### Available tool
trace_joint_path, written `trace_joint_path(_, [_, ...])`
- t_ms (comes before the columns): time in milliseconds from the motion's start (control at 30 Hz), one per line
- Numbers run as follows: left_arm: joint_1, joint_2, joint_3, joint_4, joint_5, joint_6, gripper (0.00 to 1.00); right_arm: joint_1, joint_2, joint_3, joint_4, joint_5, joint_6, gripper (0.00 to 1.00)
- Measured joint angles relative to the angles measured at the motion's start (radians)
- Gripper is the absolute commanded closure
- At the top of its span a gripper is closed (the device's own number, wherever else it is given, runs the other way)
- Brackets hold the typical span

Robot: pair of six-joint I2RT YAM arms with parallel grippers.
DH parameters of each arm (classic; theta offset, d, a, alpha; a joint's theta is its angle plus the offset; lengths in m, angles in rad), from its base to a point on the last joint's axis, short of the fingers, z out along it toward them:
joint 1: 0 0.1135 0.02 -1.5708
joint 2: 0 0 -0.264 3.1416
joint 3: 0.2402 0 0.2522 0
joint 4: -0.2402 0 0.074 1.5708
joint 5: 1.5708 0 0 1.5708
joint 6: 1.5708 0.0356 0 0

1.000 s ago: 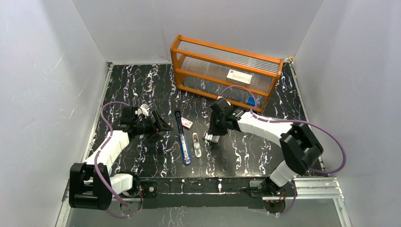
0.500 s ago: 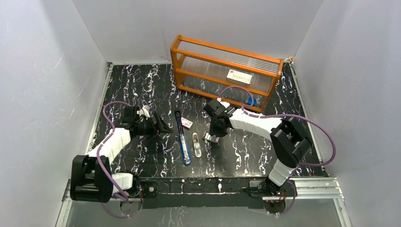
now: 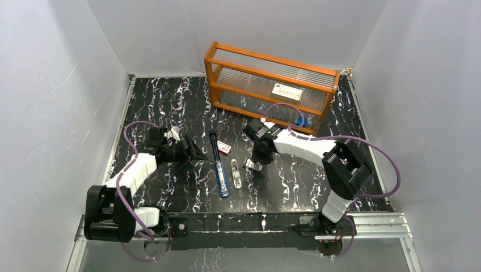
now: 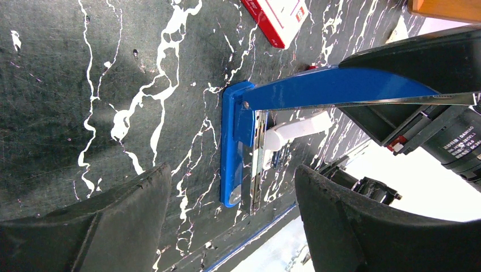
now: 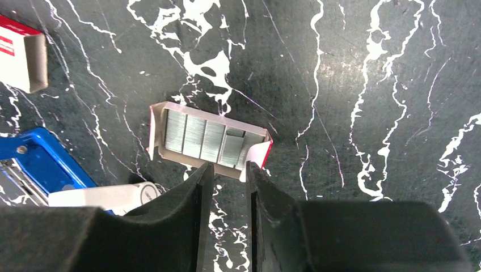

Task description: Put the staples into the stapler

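Left tool [image 3: 195, 152] spread wide, released, with the opened stapler [image 3: 219, 168] on the desk at its 3 o'clock. Staples [image 5: 204, 139] lie in their tray [image 5: 211, 116] at the stapler's 3 o'clock. The right tool [image 5: 227, 170] is nearly clenched at the tray's edge; I cannot tell if it is grasping anything.

Glossy blue stapler [image 4: 334, 89], bright metal staples [image 5: 198, 137], matt cardboard tray [image 5: 258, 152]; smooth marbled black tabletop [image 5: 351, 85]

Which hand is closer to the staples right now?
Right. The right hand is right beside the staples, at the edge of their tray; the left hand is on the other side of the stapler, well away.
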Motion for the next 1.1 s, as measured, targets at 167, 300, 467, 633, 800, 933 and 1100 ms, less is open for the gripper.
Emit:
trace_joint_path(167, [0.000, 0.000, 0.000, -0.001, 0.000, 0.003, 0.23, 0.001, 0.004, 0.022, 0.002, 0.002, -0.003, 0.62])
trace_joint_path(300, [0.000, 0.000, 0.000, -0.002, 0.000, 0.003, 0.23, 0.003, 0.011, 0.024, 0.023, 0.001, -0.006, 0.63])
trace_joint_path(467, [0.000, 0.000, 0.000, -0.005, -0.001, 0.003, 0.23, 0.006, 0.021, 0.032, 0.039, 0.001, -0.013, 0.63])
trace_joint_path(633, [0.000, 0.000, 0.000, -0.007, -0.001, 0.003, 0.23, 0.008, 0.048, 0.037, 0.037, 0.003, -0.014, 0.63])
trace_joint_path(800, [0.000, 0.000, 0.000, -0.007, -0.001, 0.003, 0.23, 0.013, 0.052, 0.037, 0.017, 0.018, -0.006, 0.63])
trace_joint_path(933, [0.000, 0.000, 0.000, -0.007, -0.001, 0.003, 0.23, 0.015, 0.052, 0.037, 0.000, 0.030, 0.000, 0.63])
trace_joint_path(1100, [0.000, 0.000, 0.000, -0.007, -0.001, 0.003, 0.23, 0.016, 0.055, 0.037, -0.014, 0.039, 0.001, 0.63])
